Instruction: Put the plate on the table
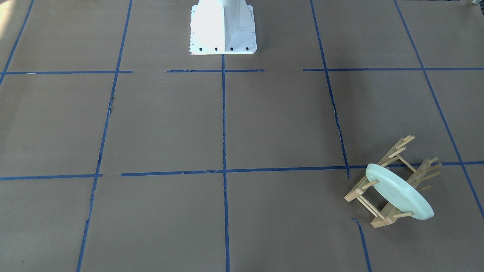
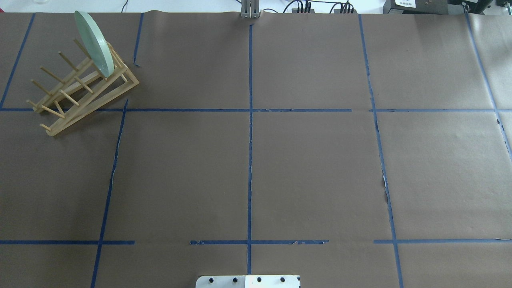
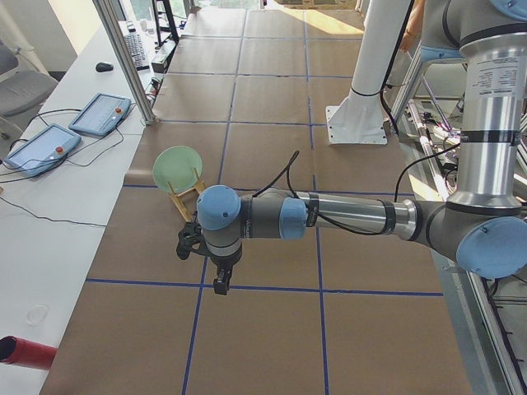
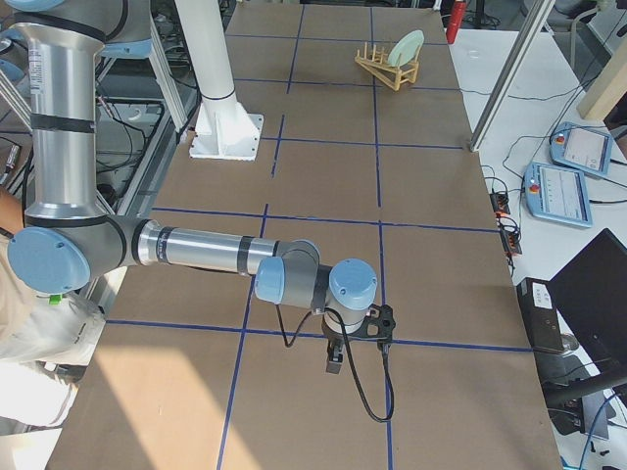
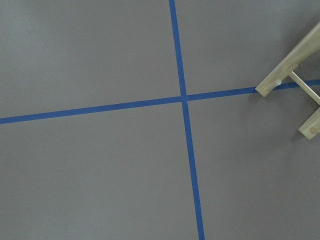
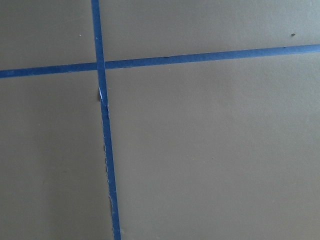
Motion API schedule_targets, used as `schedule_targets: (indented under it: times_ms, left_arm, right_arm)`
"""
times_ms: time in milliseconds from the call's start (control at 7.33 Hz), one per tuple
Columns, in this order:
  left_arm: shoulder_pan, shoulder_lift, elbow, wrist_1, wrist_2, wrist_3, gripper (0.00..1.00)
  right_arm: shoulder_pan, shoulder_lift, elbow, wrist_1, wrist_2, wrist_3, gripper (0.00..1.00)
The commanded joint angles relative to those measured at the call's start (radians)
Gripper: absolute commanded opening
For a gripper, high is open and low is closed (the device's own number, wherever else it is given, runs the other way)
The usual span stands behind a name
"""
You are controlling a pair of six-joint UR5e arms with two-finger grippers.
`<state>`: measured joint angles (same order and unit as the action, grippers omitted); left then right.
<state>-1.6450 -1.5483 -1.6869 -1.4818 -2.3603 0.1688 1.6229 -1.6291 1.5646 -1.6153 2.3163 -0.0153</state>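
Observation:
The pale mint-green plate (image 1: 397, 194) stands on edge between the pegs of the wooden rack (image 1: 383, 220), at the table's far left corner in the overhead view (image 2: 94, 42). The brown table (image 2: 320, 168) carries blue tape lines. My left gripper (image 3: 221, 284) hangs above the table short of the rack (image 3: 188, 197) and apart from the plate (image 3: 177, 167); I cannot tell if it is open. My right gripper (image 4: 333, 362) hangs over the table's other end, far from the plate (image 4: 405, 46); I cannot tell its state. The left wrist view shows only the rack's end (image 5: 285, 75).
The white robot base (image 1: 223, 30) stands at the table's middle edge (image 2: 248, 281). Control tablets (image 3: 41, 148) and cables lie on the white bench beyond the table's far edge. A red cylinder (image 3: 20, 352) lies on that bench.

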Motion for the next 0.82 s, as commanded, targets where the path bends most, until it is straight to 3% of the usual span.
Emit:
schedule_targets:
  times_ms: [0,273,545,682]
  left_arm:
    - [0.001,-0.007,-0.008,-0.014,-0.001,0.0,1.0]
    - [0.002,-0.018,-0.001,-0.015,-0.004,-0.005,1.0]
    - [-0.001,-0.119,0.012,-0.031,0.041,-0.008,1.0]
    - [-0.001,-0.163,0.027,-0.14,0.094,-0.009,1.0]
  right_arm:
    - [0.0,0.0,0.0,0.0,0.0,0.0,1.0]
    - [0.0,0.0,0.0,0.0,0.0,0.0,1.0]
    - [0.0,0.0,0.0,0.0,0.0,0.0,1.0]
    - [0.0,0.0,0.0,0.0,0.0,0.0,1.0]
